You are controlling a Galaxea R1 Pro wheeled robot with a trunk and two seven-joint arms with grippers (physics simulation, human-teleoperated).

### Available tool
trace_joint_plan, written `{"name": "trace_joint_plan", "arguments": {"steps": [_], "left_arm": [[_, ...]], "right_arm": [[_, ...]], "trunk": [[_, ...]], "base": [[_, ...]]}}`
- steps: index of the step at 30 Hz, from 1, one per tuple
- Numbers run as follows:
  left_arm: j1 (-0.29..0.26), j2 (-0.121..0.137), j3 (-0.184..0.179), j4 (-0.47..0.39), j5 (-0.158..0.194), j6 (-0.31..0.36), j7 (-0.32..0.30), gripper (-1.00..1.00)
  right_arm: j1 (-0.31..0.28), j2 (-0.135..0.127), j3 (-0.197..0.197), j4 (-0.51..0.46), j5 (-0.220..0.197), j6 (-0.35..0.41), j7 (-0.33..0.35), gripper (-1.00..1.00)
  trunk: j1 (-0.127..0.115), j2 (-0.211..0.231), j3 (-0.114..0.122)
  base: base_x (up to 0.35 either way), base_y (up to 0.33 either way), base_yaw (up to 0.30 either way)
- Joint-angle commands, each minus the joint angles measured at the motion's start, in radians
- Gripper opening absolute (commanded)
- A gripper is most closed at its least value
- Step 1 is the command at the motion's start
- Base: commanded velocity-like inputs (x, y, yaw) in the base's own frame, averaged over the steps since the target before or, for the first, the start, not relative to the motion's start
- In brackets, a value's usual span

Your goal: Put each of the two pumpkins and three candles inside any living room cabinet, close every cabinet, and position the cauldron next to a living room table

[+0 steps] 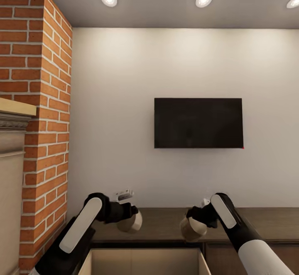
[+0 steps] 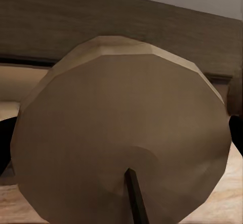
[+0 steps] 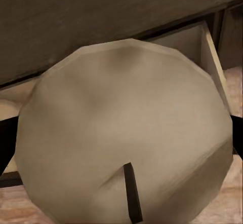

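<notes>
candles (image 1: 129, 222) beige-tan | cabinet (image 1: 166, 223) dark brown | fireplace (image 1: 41, 80) orange brick | screen (image 1: 198, 122) black

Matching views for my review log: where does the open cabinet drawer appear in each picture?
Head view: the open drawer sits at bottom centre, below both arms, its pale inside showing.
Left wrist view: its pale inside peeks out past the candle, under the dark cabinet top.
Right wrist view: its pale side wall shows beyond the other candle.
Shared landmark: the dark-brown cabinet top.
</notes>
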State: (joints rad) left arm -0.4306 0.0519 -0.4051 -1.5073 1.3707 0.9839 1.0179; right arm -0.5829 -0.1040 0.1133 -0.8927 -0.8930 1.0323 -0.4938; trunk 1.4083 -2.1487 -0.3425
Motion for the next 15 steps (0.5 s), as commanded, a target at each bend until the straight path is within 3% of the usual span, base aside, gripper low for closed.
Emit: {"name": "trace_joint_plan", "arguments": {"steps": [1, 7, 15], "left_arm": [[-0.005, 0.0, -0.001, 0.012, 0.01, 0.001, 0.011, -1.0], [-0.031, -0.027, 0.0, 0.133, 0.012, 0.001, 0.011, -1.0], [-0.038, -0.03, 0.003, 0.173, 0.035, 0.002, 0.001, -1.0]], "right_arm": [[-0.004, 0.0, 0.006, 0.039, -0.013, -0.004, -0.011, -1.0], [-0.008, 0.007, 0.009, 0.083, -0.007, -0.004, -0.037, -1.0], [-0.008, 0.034, 0.031, 0.086, -0.005, -0.008, -0.056, -1.0]], "trunk": [[-0.004, 0.006, 0.002], [-0.023, 0.041, 0.018], [-0.023, 0.041, 0.018]], "base": [[0.0, 0.0, 0.0], [0.0, 0.0, 0.0], [0.0, 0.0, 0.0]]}}
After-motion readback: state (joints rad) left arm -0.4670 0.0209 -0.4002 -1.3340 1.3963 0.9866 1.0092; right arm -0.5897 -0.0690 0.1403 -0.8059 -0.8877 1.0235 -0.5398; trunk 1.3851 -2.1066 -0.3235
